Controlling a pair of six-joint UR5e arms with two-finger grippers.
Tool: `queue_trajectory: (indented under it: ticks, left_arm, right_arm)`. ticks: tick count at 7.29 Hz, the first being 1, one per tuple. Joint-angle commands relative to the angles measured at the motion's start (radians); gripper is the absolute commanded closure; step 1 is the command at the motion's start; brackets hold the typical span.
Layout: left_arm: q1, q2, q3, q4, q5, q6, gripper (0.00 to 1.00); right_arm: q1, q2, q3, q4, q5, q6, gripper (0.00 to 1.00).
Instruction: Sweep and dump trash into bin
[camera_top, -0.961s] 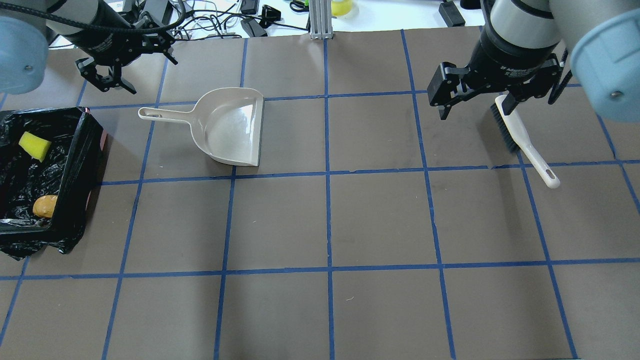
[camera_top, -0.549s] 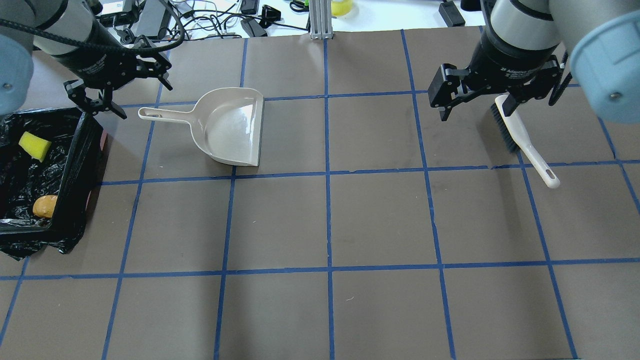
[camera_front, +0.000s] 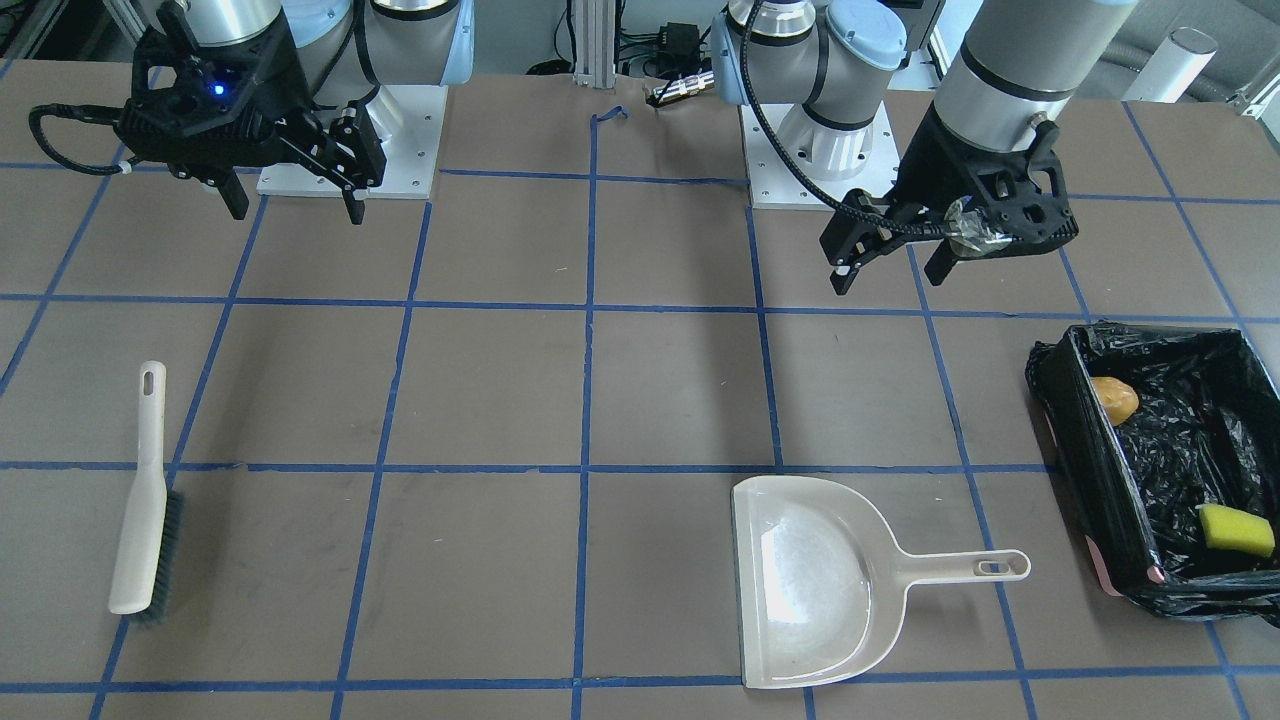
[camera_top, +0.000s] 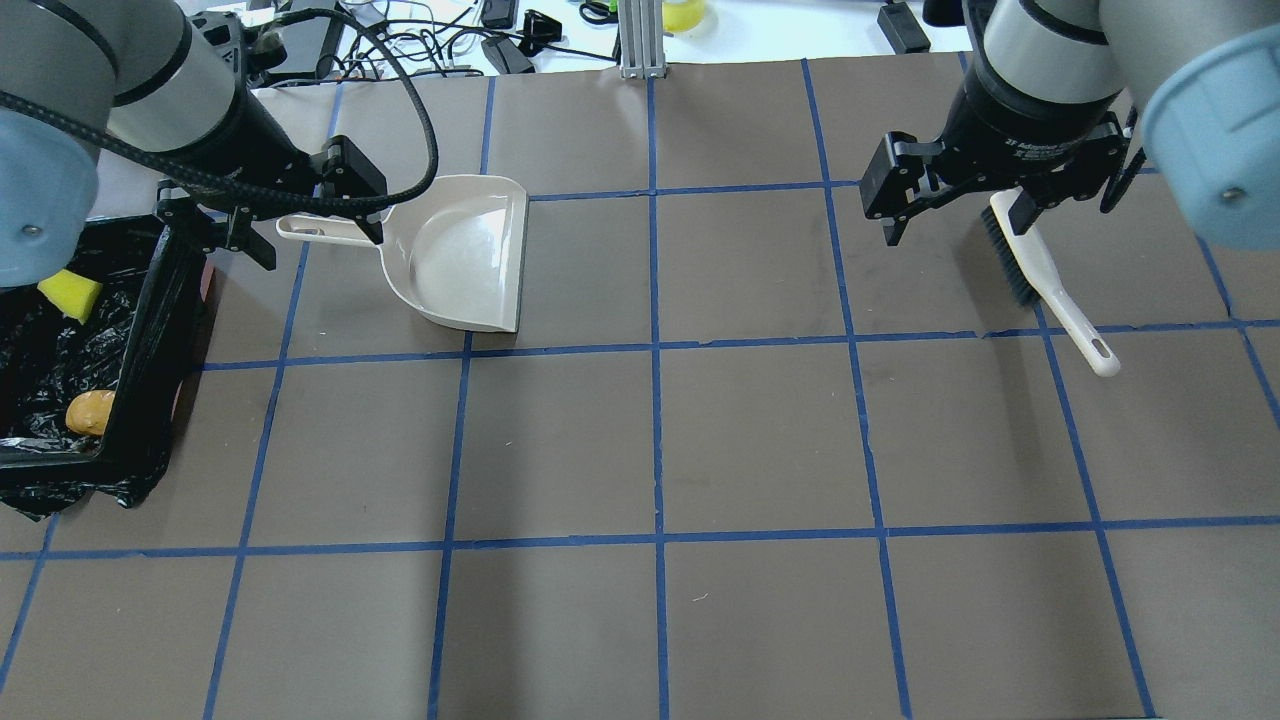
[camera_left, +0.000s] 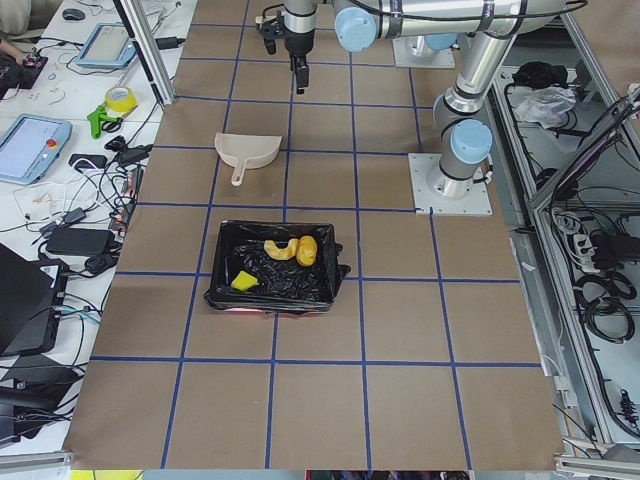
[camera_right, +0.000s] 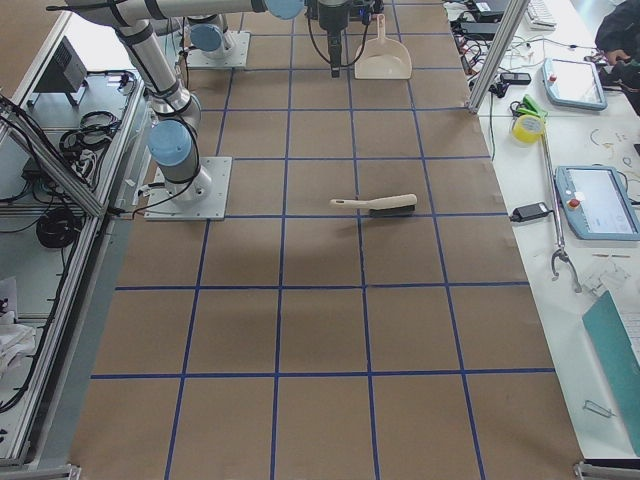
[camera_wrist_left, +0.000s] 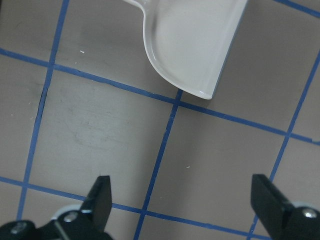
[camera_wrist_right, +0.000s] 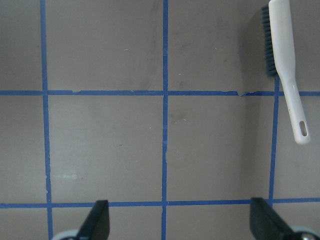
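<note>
The bin (camera_top: 150, 330) with its black bag stands at the table's left end and also shows in the front view (camera_front: 1085, 470). In it lie an orange lump (camera_top: 90, 411), a yellow sponge chunk (camera_top: 70, 290) and a pale crescent (camera_left: 278, 248), which shows only in the exterior left view. My left gripper (camera_top: 325, 250) is open and empty. It hovers above the table by the beige dustpan (camera_top: 460, 255), on the robot's side of it (camera_front: 885, 282). My right gripper (camera_top: 955, 230) is open and empty, raised beside the brush (camera_top: 1045, 280).
The dustpan (camera_front: 815, 590) lies flat with its handle pointing to the bin. The brush (camera_front: 145, 500) lies flat on the table's right half. Blue tape lines grid the brown table. Cables and devices lie past the far edge.
My left gripper has moved from the far left corner toward the near right, to over the dustpan's handle as the overhead view shows it. The right gripper has barely moved.
</note>
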Motion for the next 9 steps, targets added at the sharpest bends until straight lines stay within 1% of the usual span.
queue_trajectory:
  ticks: [1,2,3,9]
  left_arm:
    - [-0.010,0.042,0.009,-0.070,0.001,0.048,0.00]
    - [-0.010,0.045,0.010,-0.102,0.019,0.048,0.00]
    - [-0.013,0.030,0.010,-0.096,0.059,0.051,0.00]
    - [-0.071,0.021,0.009,-0.059,0.049,0.101,0.00]
  right_arm:
    - [0.001,0.003,-0.001,0.000,0.004,-0.004,0.00]
    - [0.001,0.002,-0.001,-0.001,0.006,0.007,0.00]
    - [0.001,0.002,-0.001,-0.001,0.006,0.010,0.00]
    - [0.001,0.005,-0.001,-0.001,0.006,0.016,0.00]
